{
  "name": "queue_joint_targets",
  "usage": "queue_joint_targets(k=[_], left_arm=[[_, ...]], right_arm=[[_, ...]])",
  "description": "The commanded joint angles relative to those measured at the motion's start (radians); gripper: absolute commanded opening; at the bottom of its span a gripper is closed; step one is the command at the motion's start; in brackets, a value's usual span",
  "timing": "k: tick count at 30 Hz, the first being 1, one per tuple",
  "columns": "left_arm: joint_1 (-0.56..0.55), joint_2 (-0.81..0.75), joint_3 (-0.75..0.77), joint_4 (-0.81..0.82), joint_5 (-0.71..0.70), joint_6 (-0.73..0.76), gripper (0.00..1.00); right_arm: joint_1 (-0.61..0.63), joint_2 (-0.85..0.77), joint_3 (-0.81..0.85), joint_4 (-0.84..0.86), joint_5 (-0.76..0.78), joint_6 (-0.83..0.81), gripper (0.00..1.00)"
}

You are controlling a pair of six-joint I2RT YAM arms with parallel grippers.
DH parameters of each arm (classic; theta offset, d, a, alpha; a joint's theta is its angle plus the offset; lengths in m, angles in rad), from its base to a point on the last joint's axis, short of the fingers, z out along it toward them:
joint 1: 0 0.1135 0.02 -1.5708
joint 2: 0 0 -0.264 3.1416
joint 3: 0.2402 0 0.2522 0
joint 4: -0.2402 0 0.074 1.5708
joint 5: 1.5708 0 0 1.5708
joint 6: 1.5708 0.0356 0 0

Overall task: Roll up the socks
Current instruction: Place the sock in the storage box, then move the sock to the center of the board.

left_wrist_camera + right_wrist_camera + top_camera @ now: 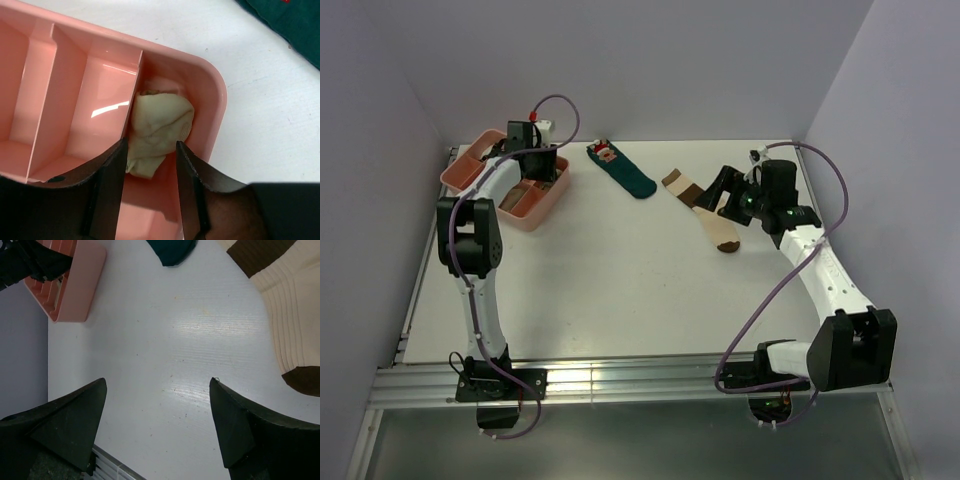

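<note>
A rolled pale tan sock (160, 125) lies in the corner compartment of the pink tray (216, 100). My left gripper (151, 144) hangs just above it, open, its fingers straddling the bundle's near end without squeezing it. In the top view this gripper (535, 165) is over the tray (455, 175) at the back left. The cream sock with brown bands (718, 232) lies flat on the table at the right. My right gripper (722, 190) hovers at its left side, open wide, nothing between its fingers (157, 380). That sock (295, 315) fills the upper right of the right wrist view.
A dark teal sock (625, 172) lies flat between the tray and the banded sock, and shows in both wrist views (295, 25) (172, 250). The tray's other compartments (100, 100) hold nothing in the left wrist view. Grey walls enclose the table on three sides.
</note>
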Motion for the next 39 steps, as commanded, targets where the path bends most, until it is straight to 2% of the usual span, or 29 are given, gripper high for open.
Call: queue_joint_targets(k=[1,8,11,24,33,39], left_arm=[[0.0,-0.108,-0.017,-0.007,-0.017,-0.02,0.48],[0.0,-0.191,-0.066,-0.019,-0.052,-0.023,0.5],[0.0,-0.229,-0.096,-0.028,-0.086,-0.069,0.5],[0.0,-0.423,-0.28,-0.027,-0.138,-0.114,0.52],[0.0,-0.579,-0.392,-0.025,-0.138,-0.145,0.52],[0.0,-0.691,-0.472,-0.022,-0.188,-0.155,0.53]], right_arm=[[-0.009,-0.043,0.002,0.035,-0.008,-0.009,0.9],[-0.009,-0.096,-0.019,0.028,0.018,-0.017,0.9],[-0.012,-0.13,-0.033,0.023,0.027,-0.02,0.9],[-0.015,-0.268,-0.088,0.009,0.045,-0.023,0.91],[-0.015,-0.332,-0.079,-0.043,0.059,-0.031,0.93],[-0.015,-0.348,-0.062,-0.051,0.048,-0.023,0.95]])
